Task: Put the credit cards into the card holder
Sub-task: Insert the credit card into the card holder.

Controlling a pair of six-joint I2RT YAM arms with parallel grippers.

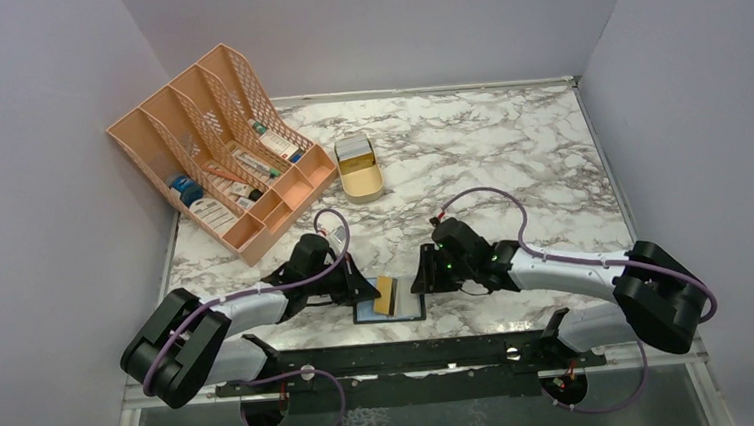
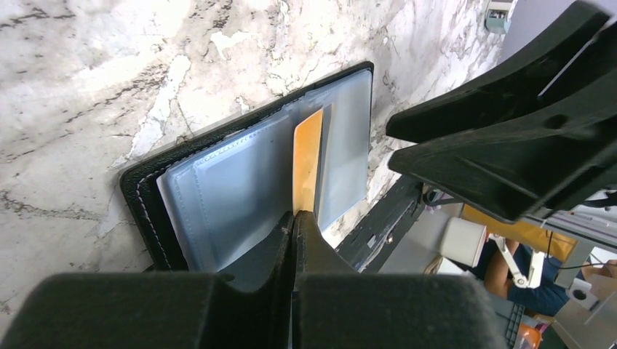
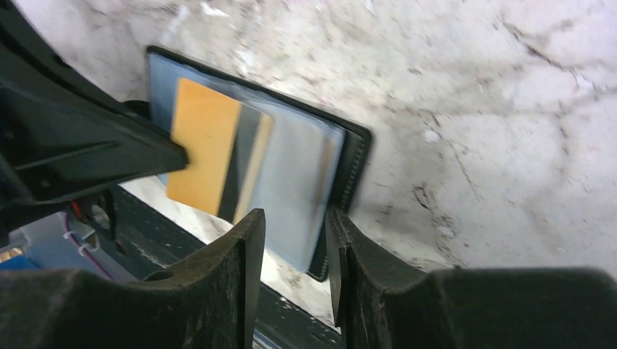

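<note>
Your left jaws are clenched on the gold card (image 2: 307,156), partway into the open holder (image 2: 145,196) on the tabletop (image 2: 73,73); right jaws straddle its edge, grip unclear; no other card looks filed.

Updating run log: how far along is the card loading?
Done: card holder lies open; no card looks fully seated. In hand: left gripper pinches the gold card, its far end among the sleeves; right gripper straddles the holder's edge. Remaining: push it home, then any other cards, none clearly visible.
</note>
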